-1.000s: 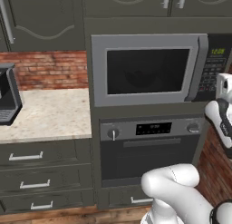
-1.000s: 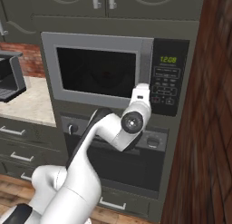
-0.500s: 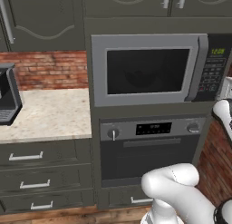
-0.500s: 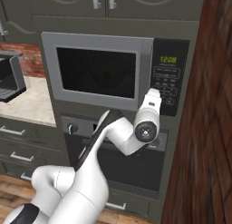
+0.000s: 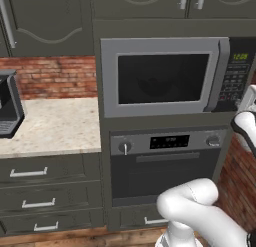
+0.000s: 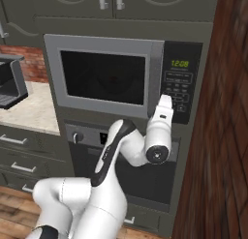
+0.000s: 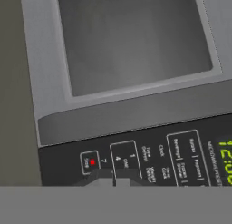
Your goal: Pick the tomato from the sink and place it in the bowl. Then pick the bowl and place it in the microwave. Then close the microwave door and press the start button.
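The microwave (image 5: 170, 76) is built in above an oven, and the microwave door (image 5: 162, 78) is closed flat against its front. In the right base view my gripper (image 6: 166, 98) points at the lower part of the black keypad (image 6: 180, 88), beside the door (image 6: 104, 76). In the hand view my gripper (image 7: 111, 178) is shut, fingertips together with nothing between them, right at the keypad (image 7: 149, 159) next to a button with a red mark (image 7: 90, 162). Behind the dark glass a dim round shape shows; I cannot tell what it is. The tomato, bowl and sink are out of view.
An oven (image 5: 170, 161) with two knobs sits under the microwave. A speckled counter (image 5: 50, 126) with a dark appliance (image 5: 7, 106) lies to the left, over drawers. A brick wall (image 6: 218, 136) stands close on the right of the arm.
The gripper has gone from open to shut. The hand has shifted right and a little lower along the microwave front, toward the keypad.
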